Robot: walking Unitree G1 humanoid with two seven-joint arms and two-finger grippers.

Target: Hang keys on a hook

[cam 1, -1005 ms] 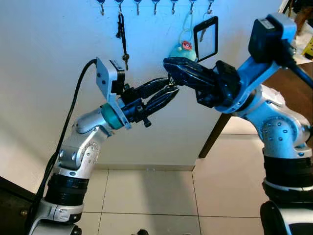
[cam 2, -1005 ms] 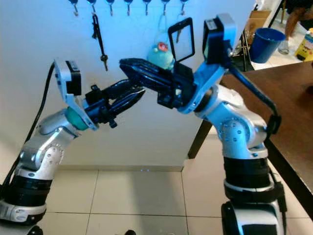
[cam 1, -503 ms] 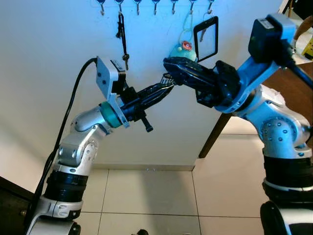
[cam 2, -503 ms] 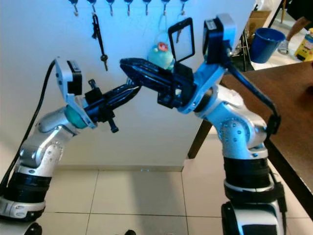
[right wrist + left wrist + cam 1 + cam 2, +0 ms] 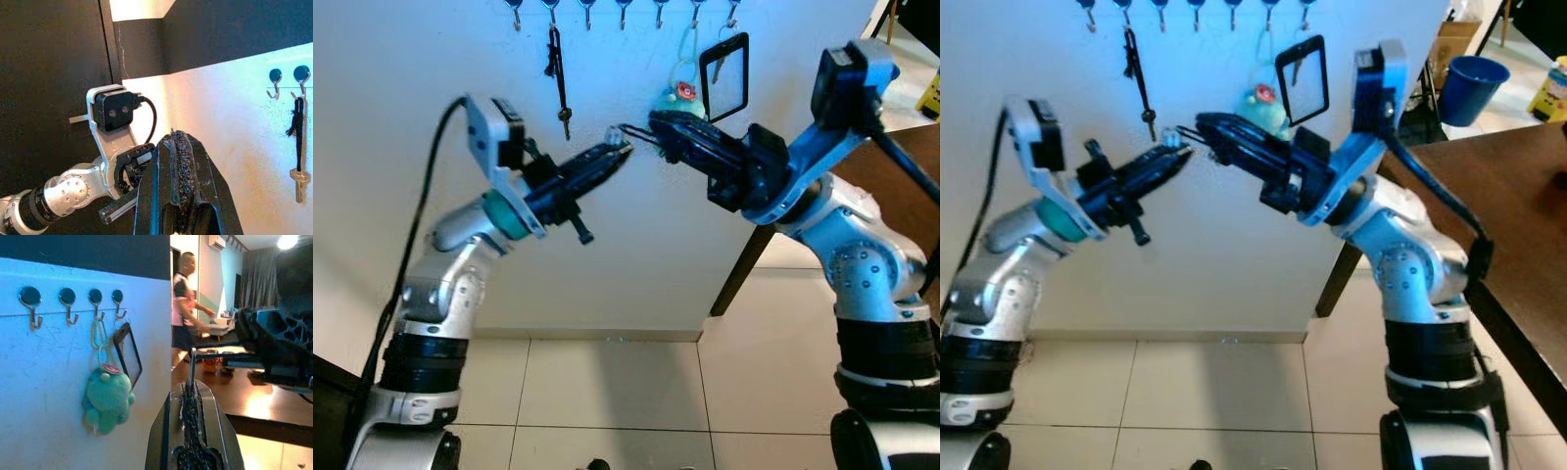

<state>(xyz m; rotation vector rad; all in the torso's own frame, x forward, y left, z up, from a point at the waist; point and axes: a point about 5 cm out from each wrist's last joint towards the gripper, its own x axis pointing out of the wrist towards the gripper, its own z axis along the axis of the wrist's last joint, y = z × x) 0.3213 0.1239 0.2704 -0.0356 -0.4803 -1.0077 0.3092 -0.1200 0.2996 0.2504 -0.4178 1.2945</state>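
A row of metal hooks (image 5: 625, 10) runs along the top of the white wall. My left gripper (image 5: 623, 148) is raised toward the wall, shut on a small silver key (image 5: 612, 134); its head sticks out past the fingertips. A thin dark ring (image 5: 636, 131) leads from the key to my right gripper (image 5: 656, 123), which is shut on it just to the right. Both grippers sit below the hooks and apart from the wall.
A black lanyard with a key (image 5: 556, 69), a green plush (image 5: 683, 98) and a black frame (image 5: 725, 76) hang from hooks. A brown table (image 5: 1518, 196) and a blue bucket (image 5: 1474, 88) stand at the right. A person (image 5: 186, 318) stands in the room beyond.
My left gripper has shut and risen up and to the left, bringing the key up level with the right gripper's tips. The right gripper has tilted slightly.
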